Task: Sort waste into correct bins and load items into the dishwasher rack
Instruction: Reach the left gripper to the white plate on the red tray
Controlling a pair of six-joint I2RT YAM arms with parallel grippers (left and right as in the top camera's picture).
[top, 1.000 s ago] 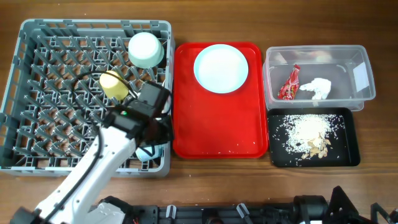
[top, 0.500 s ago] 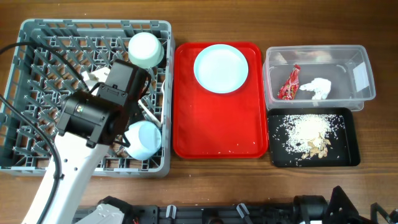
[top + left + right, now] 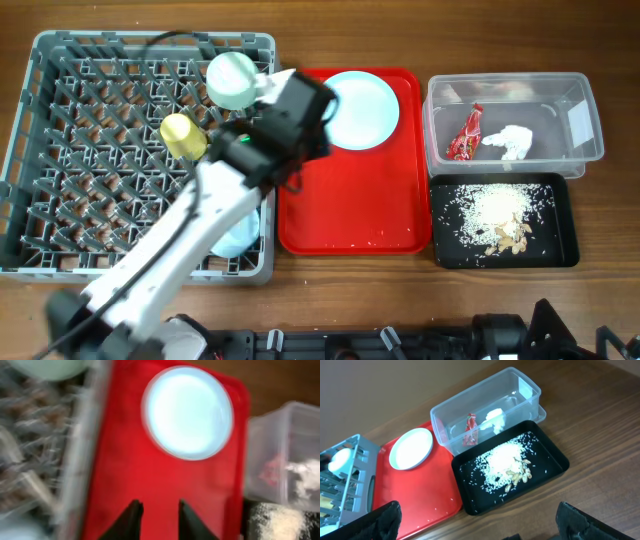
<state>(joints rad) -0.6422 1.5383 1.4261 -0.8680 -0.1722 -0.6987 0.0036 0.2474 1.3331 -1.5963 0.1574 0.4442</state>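
Note:
My left gripper [image 3: 303,112] hangs over the left edge of the red tray [image 3: 350,215]; its jaws are open and empty [image 3: 157,510]. The light blue plate [image 3: 360,108] lies on that tray just ahead of the fingers [image 3: 187,412]. The grey rack [image 3: 60,150] holds the pale green bowl [image 3: 232,80], the yellow cup [image 3: 183,135] and a light blue round item [image 3: 242,235]. The clear tub [image 3: 580,115] holds the red wrapper [image 3: 465,135] and white tissue [image 3: 510,142]. The black tray [image 3: 560,245] holds rice scraps [image 3: 495,208]. My right gripper [image 3: 485,530] is wide open and empty above the table's front edge.
A few rice grains lie on the red tray's front part [image 3: 437,495]. The tub [image 3: 485,407] and black tray [image 3: 555,465] sit one behind the other right of the red tray. Bare wood table [image 3: 600,425] lies to the right. The spoon and fork are not visible.
My left arm has swung from over the rack to the right, onto the red tray's edge near the plate. The yellow cup in the rack is uncovered again.

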